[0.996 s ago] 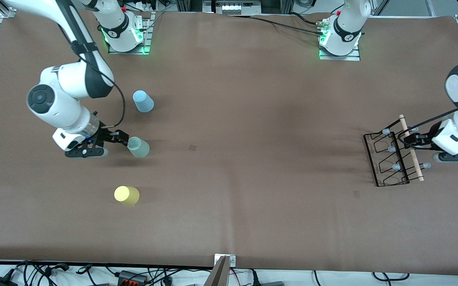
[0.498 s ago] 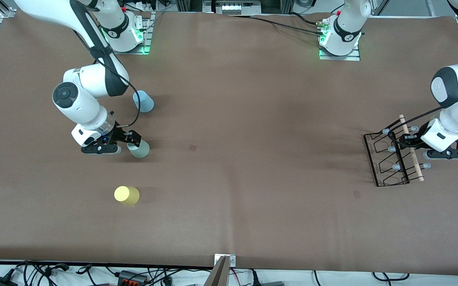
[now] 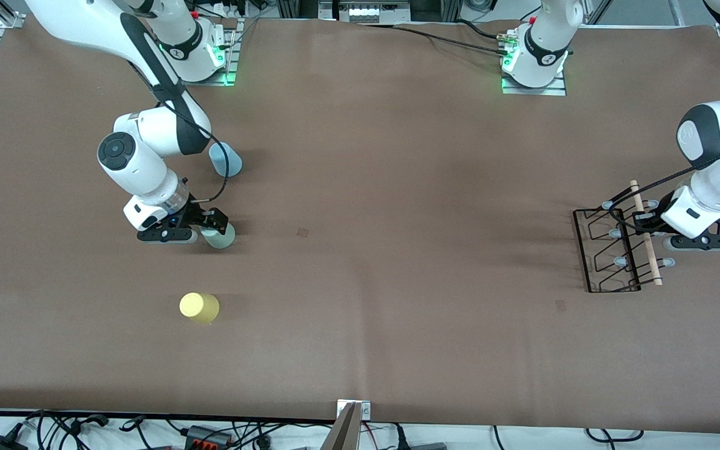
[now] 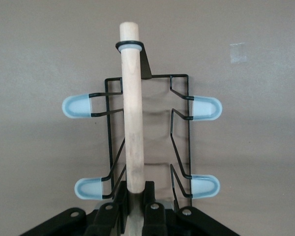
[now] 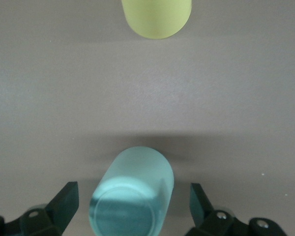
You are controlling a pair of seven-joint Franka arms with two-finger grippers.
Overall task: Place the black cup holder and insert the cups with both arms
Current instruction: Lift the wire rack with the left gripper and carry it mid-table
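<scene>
The black cup holder [image 3: 616, 247] stands on the brown desk [image 3: 397, 187] toward the left arm's end, at about three o'clock from the desk's middle in the front view; its light wooden rod [image 4: 132, 108] runs along the top, with pale-tipped pegs [image 4: 78, 106] sticking out to either side; the left gripper [image 4: 135, 206] has its jaws closed tight on the rod near one end, as the left wrist view shows.

Toward the right arm's end lie the three cups; the mint green cup [image 3: 219, 236] sits at roughly nine o'clock from the desk's middle; the light blue cup [image 3: 227, 159] is farther from the front camera, at about twelve o'clock from the green one; the yellow cup [image 3: 199, 307] is nearer the camera, at about six o'clock from it, well apart.

The right gripper [image 3: 207, 224] is down at the mint green cup; its jaws stand wide open, one finger on each side of the cup with a gap on both sides in the right wrist view, so nothing is gripped; that view also shows the yellow cup's edge [image 5: 156, 17] farther off.

No brand, label or readable writing shows on the cups or the holder; a small pale square of tape [image 4: 238, 52] lies on the desk near the holder, with no legible text.
</scene>
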